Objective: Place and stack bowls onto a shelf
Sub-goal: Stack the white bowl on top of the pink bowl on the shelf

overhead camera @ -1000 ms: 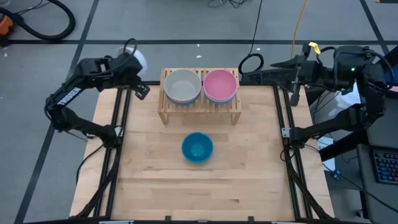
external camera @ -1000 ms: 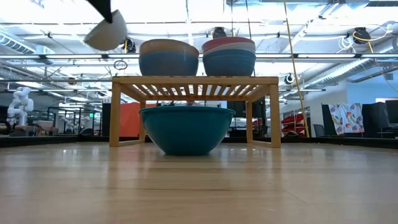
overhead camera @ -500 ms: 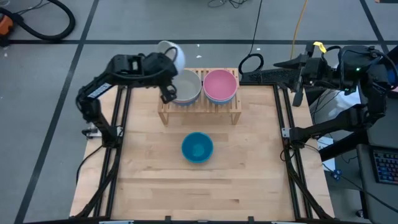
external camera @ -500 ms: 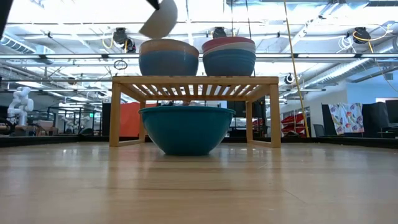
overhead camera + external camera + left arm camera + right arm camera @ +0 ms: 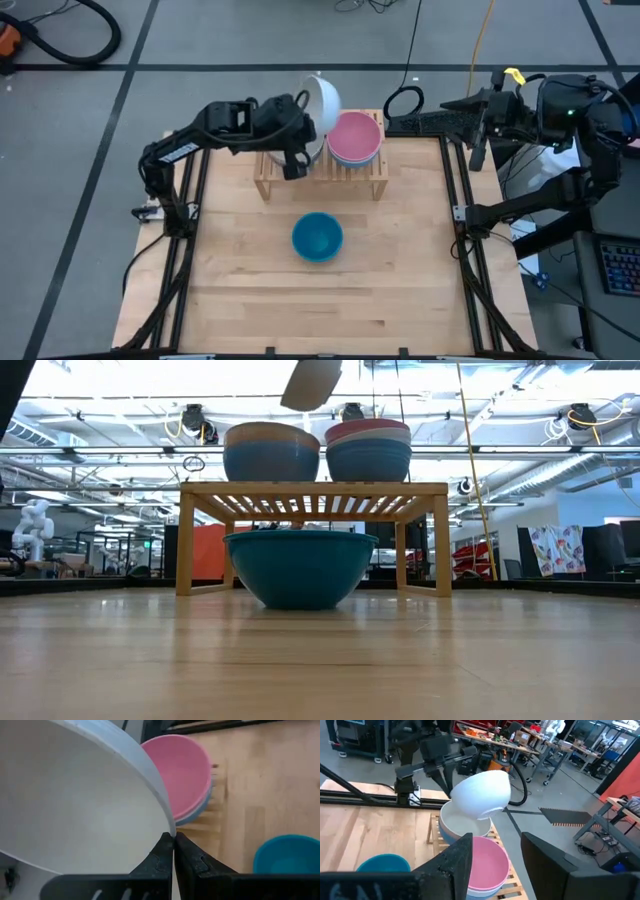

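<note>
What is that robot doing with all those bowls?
It is putting bowls onto a little wooden shelf. The left pincer is pinched shut on the rim of a white bowl, holding it tilted in the air above the shelf, between the two stacks. One stack has a pink bowl on top, the other a pale bowl. A teal-blue bowl sits on the table in front of the shelf. The right pincer waits open off to the side.

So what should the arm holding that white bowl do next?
Probably level the white bowl and lower it onto a stack. The left claw grips its rim, tilted, in the air above the shelf, between the peach-topped stack and the pink-topped stack.
</note>
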You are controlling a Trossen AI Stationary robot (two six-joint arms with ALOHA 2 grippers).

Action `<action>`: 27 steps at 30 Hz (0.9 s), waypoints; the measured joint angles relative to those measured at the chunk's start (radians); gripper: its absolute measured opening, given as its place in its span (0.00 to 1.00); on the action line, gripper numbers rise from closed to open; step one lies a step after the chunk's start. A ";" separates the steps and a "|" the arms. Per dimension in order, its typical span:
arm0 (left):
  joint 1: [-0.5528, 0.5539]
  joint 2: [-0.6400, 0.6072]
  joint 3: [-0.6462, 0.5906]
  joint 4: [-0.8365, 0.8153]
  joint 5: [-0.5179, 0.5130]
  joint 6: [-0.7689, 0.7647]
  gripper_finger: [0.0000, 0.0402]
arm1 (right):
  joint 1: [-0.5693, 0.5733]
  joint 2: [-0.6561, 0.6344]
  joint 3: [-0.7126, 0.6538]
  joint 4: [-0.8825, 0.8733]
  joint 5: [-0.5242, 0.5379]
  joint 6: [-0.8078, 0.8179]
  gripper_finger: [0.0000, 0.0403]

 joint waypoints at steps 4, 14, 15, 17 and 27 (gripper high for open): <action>-0.017 0.014 0.002 0.055 0.001 0.046 0.01 | 0.000 0.000 0.000 0.000 0.000 0.000 0.40; -0.024 0.056 0.001 0.100 0.020 0.126 0.01 | 0.000 0.000 0.000 0.000 0.000 0.000 0.40; -0.022 0.065 0.000 0.092 0.021 0.131 0.01 | 0.000 0.000 0.000 0.000 0.000 0.000 0.40; -0.017 0.086 0.000 0.089 0.020 0.137 0.01 | 0.000 0.000 0.000 0.000 0.000 0.000 0.40; -0.004 0.133 0.000 0.049 0.063 0.169 0.01 | 0.000 0.000 0.000 0.000 0.000 0.000 0.40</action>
